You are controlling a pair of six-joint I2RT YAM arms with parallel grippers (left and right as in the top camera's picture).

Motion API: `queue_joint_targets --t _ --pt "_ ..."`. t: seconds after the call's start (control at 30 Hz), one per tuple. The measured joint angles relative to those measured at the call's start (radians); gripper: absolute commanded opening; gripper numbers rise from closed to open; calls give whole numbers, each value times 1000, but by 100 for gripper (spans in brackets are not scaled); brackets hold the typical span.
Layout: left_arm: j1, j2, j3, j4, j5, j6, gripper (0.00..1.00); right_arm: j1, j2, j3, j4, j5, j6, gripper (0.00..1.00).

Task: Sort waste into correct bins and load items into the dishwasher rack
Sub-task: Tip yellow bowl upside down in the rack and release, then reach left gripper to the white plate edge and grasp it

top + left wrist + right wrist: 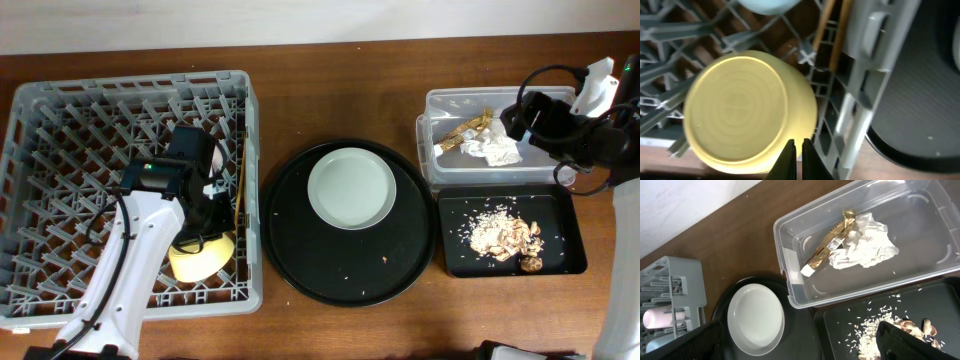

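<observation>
left arm (130,265) comes up from the bottom edge below the rack (130,82), white link slanting up and right to a black wrist (185,175) over the rack's near-right part. left gripper (797,146) points down into the rack, fingers (787,162) pretty much pressed together, just a sliver between them. right arm (600,150) is well off to the right of the rack, reaching in from that edge and aimed left. right gripper (800,330) is spread wide, holding nothing
</observation>
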State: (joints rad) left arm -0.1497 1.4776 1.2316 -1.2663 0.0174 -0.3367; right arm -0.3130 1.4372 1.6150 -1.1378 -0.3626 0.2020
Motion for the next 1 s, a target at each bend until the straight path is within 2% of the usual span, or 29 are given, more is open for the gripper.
queue_joint_targets --t 0.07,0.13,0.17,0.2,0.3,0.4,0.53,0.6,0.63,0.73,0.87,0.97,1.0 --pt "0 -4 15 -2 18 10 12 0 0 0 0 0 0 99" --pt "-3 -24 66 2 32 19 21 0 0 0 0 0 0 99" --pt "-16 -51 112 27 45 23 47 0 0 0 0 0 -1 99" --pt "-39 -85 154 56 63 27 62 0 0 0 0 0 0 99" --pt "-205 -174 202 250 105 31 65 0 0 0 0 0 0 99" --pt "-366 -127 208 416 122 31 69 0 0 0 0 0 -1 99" --pt "-503 75 209 610 98 31 69 0 0 0 0 0 0 99" --pt "-556 202 206 700 82 31 63 0 0 0 2 0 0 99" --pt "-579 258 206 768 79 31 57 0 0 0 -1 0 0 99" --pt "-643 420 206 912 72 50 54 0 0 0 -1 0 0 99" --pt "-697 577 206 972 48 73 47 0 0 0 0 0 -1 99" --pt "-706 634 206 972 13 84 35 0 0 0 0 0 0 99" --pt "-706 644 206 969 2 86 34 0 0 0 0 0 -1 99"
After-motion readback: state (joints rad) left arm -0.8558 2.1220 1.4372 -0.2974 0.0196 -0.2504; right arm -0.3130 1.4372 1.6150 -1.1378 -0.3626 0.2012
